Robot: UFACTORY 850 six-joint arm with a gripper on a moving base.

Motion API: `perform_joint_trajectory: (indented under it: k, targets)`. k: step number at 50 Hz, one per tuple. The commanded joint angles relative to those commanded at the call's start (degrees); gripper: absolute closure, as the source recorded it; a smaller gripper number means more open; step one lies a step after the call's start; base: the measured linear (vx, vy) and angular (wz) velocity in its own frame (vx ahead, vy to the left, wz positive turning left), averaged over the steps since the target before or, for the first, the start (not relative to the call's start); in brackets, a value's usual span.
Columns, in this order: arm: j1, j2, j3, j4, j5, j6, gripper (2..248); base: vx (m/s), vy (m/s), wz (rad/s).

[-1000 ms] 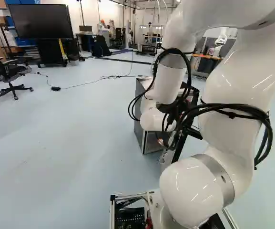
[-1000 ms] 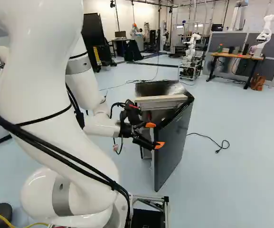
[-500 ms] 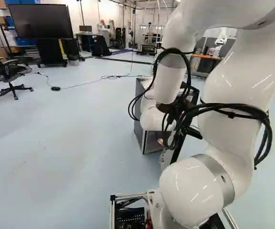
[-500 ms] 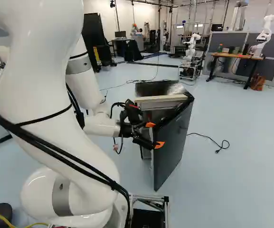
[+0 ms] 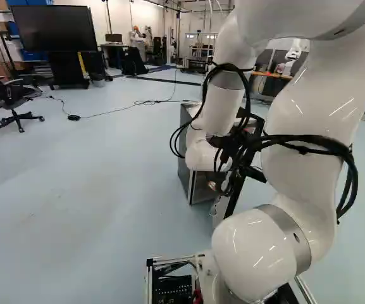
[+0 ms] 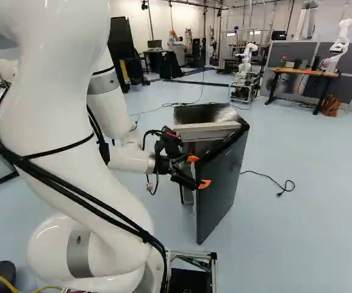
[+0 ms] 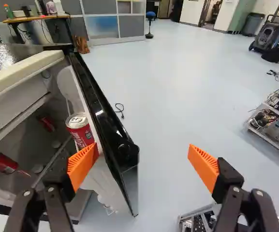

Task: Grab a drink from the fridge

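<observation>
Black fridge door (image 7: 98,104) stands between the fingers of the gripper (image 6: 199,171), spread apart; floor (image 7: 163,111) shows through the wider right gap.

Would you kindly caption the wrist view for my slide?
Open hand at an open fridge, red can in its door.
</observation>
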Motion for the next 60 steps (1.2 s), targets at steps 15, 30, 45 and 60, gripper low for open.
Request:
perform_joint_trajectory:
  k: [15, 30, 45, 60]
  targets:
    - [-0.2, -0.72, -1.03, 0.0, 0.15, 0.0, 3, 0.0, 0.0, 0.0]
    - [-0.95, -1.52, -2.18, 0.0, 1.06, 0.0, 3, 0.0, 0.0, 0.0]
    - [-3.3, -2.59, -3.73, 0.0, 1.22, 0.0, 3, 0.0, 0.0, 0.0]
    - [-7.95, -4.52, -6.57, 0.0, 1.22, 0.0, 3, 0.0, 0.0, 0.0]
